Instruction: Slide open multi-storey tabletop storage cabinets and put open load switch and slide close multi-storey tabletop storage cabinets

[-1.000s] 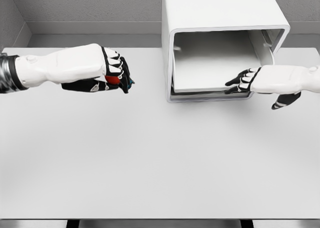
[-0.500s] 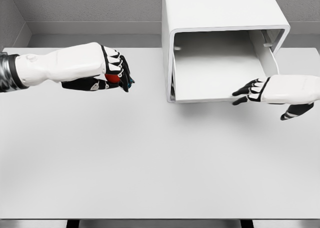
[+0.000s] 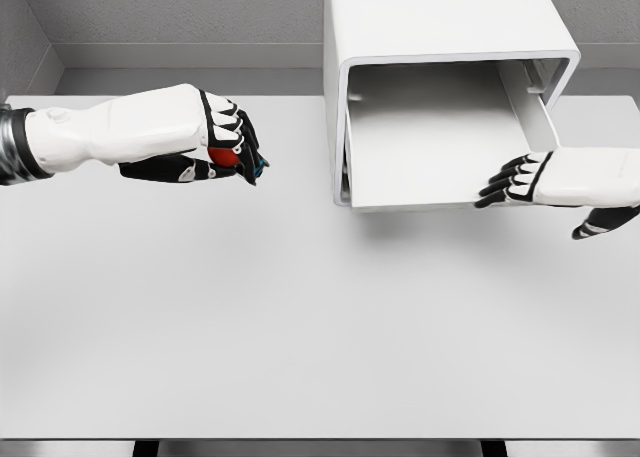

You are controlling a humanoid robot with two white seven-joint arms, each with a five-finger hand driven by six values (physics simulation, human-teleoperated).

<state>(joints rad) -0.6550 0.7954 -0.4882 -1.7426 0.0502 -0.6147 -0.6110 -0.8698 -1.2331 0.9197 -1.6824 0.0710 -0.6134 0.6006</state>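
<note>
Over the last second the right hand (image 3: 560,179) drew back from the cabinet (image 3: 445,37) toward the table's (image 3: 300,317) right edge and a little toward its front edge. Its fingertips (image 3: 497,189), which had sat against the front lip of the drawer (image 3: 440,137) when that lip lay almost flush with the cabinet opening, stayed on the lip as it travelled. The drawer came out with them: its white floor, at first mostly inside the housing, ended up extended just past the opening toward the table's front edge. The left hand (image 3: 215,142) rose very slightly, and the red object (image 3: 224,157) in its fingers showed a bit more.
</note>
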